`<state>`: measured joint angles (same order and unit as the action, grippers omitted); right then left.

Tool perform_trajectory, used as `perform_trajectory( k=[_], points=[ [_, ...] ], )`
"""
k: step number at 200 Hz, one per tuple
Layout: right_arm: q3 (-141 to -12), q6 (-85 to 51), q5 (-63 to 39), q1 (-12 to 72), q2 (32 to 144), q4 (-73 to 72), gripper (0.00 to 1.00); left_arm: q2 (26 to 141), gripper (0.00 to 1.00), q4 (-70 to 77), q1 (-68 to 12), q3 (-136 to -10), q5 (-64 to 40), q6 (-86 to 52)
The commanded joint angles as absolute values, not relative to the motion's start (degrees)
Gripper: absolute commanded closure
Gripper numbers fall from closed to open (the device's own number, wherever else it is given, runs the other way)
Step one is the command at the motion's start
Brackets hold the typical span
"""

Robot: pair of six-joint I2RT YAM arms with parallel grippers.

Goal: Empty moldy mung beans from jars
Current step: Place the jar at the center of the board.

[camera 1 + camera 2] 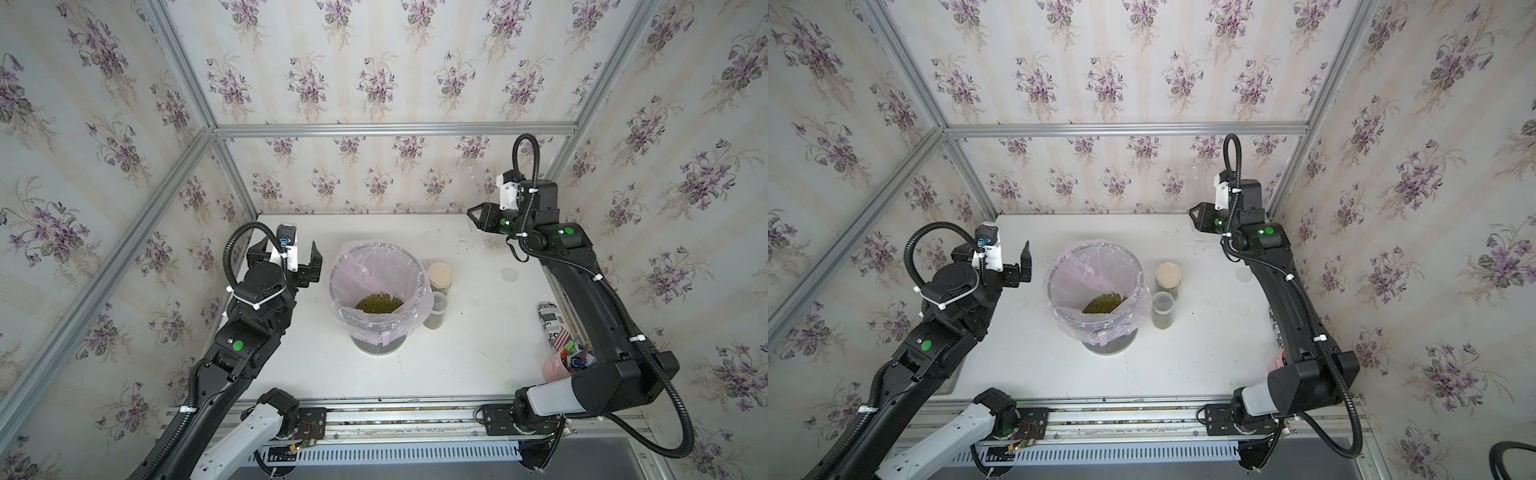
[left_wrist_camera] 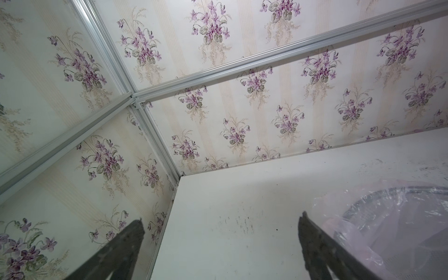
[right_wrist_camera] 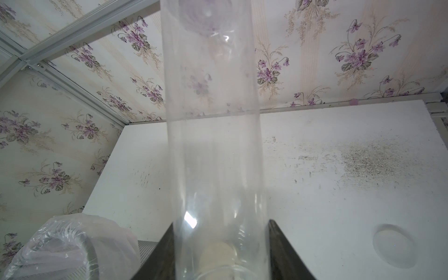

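Olive mung beans [image 1: 378, 302] sit in the bin [image 1: 353, 274]; right tool [image 3: 220, 224] clamps an empty jar [image 3: 213, 145], left tool [image 2: 221, 217] gapes.

**Camera set-up**

Both top views: high at the front, looking steeply down on the white tabletop [image 1: 478, 353], offset sideways only. Left wrist: well above the table, tipped slightly down toward the flower-papered back-left wall corner [image 2: 155, 155], with the pink-bag-lined round bin [image 2: 378, 194] alongside. Right wrist: very close along a clear cylindrical jar [image 3: 213, 145], facing rearward; shares bin and tabletop.
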<state>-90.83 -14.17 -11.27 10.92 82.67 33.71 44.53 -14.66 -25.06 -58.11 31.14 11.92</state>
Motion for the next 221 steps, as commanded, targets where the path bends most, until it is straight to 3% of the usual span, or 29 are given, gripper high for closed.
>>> perform_trajectory(
  k=[1, 122, 221],
  points=[
    [-89.78, -13.45, -8.41, 9.90, 82.62, 33.15, 0.78, 44.22, 0.00, -12.13, -24.96, -58.02, 30.76, 11.51],
    [-77.56, -14.35, -8.07, -1.69, 79.48, 31.70, 0.78, 43.07, 0.00, -10.55, -24.95, -55.92, 31.35, 12.02],
    [-64.23, -17.05, -6.17, -1.85, 81.90, 27.55, 0.77, 42.87, 0.00, -10.12, -24.87, -55.37, 30.98, 11.94]
  ],
)
